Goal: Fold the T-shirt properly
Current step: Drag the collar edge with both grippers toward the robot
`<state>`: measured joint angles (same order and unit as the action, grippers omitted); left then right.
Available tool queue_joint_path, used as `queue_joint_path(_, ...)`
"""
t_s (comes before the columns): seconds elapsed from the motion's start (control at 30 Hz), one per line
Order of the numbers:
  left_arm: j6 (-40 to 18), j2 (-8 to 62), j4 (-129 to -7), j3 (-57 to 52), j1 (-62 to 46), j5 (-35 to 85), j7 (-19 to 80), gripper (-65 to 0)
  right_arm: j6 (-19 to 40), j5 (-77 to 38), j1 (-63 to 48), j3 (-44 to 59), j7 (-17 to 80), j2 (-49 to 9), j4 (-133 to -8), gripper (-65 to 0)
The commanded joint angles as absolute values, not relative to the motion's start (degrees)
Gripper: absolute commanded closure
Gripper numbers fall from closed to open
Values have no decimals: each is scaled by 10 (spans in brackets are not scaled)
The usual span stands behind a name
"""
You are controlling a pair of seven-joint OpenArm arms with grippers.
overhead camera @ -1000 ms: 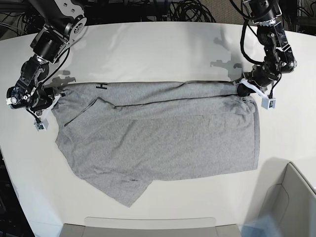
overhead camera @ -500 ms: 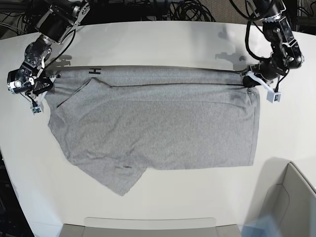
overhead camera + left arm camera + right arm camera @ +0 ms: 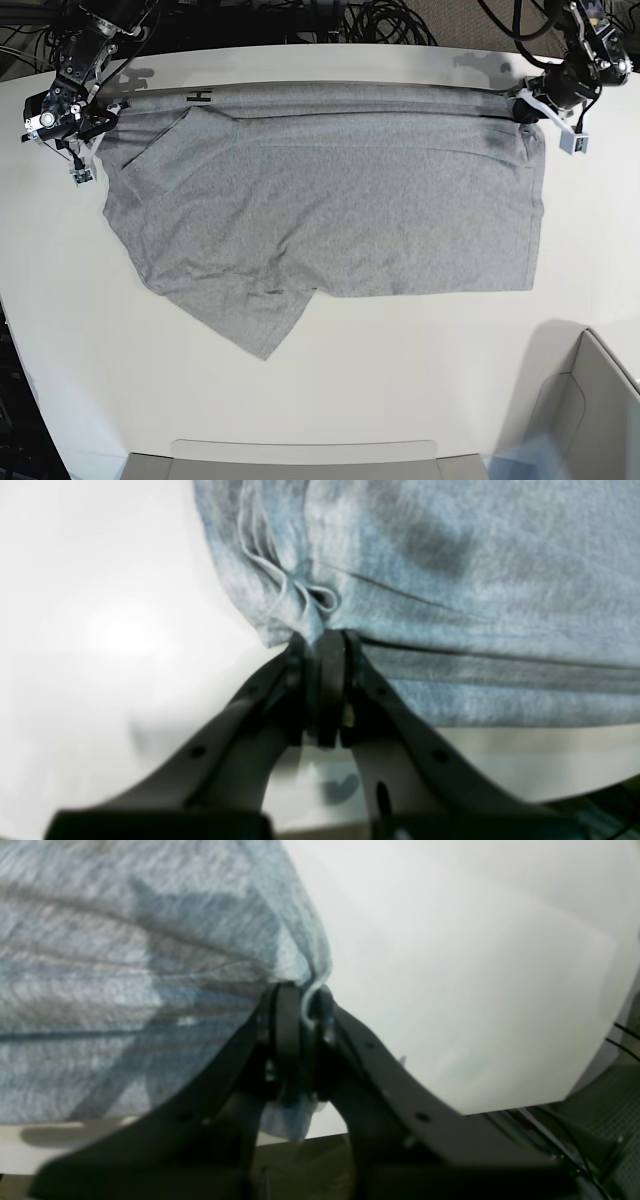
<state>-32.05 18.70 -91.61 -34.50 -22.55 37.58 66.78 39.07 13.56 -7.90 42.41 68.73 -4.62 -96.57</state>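
Observation:
The grey T-shirt (image 3: 330,200) lies spread on the white table (image 3: 420,370), its far edge pulled into a taut straight line between my two grippers. Black lettering (image 3: 203,96) shows on that edge near the left. On the right of the base view, my left gripper (image 3: 522,108) is shut on the T-shirt's far right corner; the left wrist view shows the gripper (image 3: 320,640) pinching bunched cloth (image 3: 475,580). My right gripper (image 3: 95,118) is shut on the far left corner, with fabric (image 3: 125,940) squeezed in the closed gripper (image 3: 302,995). A sleeve points toward the near left.
A pale open box (image 3: 590,420) stands at the near right corner. A flat grey panel (image 3: 300,458) runs along the near edge. Black cables (image 3: 380,20) pile up behind the table's far edge, close to both arms.
Both grippers have moved toward the table's far edge and a little apart, dragging the held edge with them. The whole T-shirt has slid away from the near side and stretched flatter.

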Motion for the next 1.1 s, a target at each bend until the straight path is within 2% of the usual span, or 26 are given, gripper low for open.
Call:
queue_joint_path(0.0, -301, 204, -920, -356, -238, 324, 672, 0, 400, 170, -87, 430, 707, -59, -970, 0)
queue_joint_path(0.37, -301, 220, -920, -356, -271, 324, 676, 0, 400, 174, -124, 443, 707, -35, -1034, 0)
queue_joint_path(0.4, -301, 221, -920, -356, -271, 324, 676, -16, 400, 175, -124, 443, 707, -35, -1035, 0)
queue_joint_path(0.43, -301, 221, -920, -356, -271, 324, 676, -62, 400, 179, -124, 443, 707, -35, -1035, -19)
queue_joint_path(0.5, -301, 221, -924, -358, -271, 324, 673, -166, 400, 199, -119, 444, 707, -34, -1035, -111)
queue_joint_path(0.57, -301, 221, -941, -358, -273, 324, 671, -225, 400, 213, -117, 444, 707, -33, -1035, -189)
queue_joint_path(0.63, -301, 221, -969, -358, -287, 324, 671, -229, 400, 214, -116, 444, 707, -27, -1036, -237)
queue_joint_path(0.7, -301, 221, -997, -359, -291, 324, 676, -229, 400, 217, -109, 444, 707, -26, -1037, -252)
queue_joint_path(1.07, -297, 236, -1026, -360, -291, 324, 677, -229, 400, 218, -95, 470, 707, -18, -1121, -254)
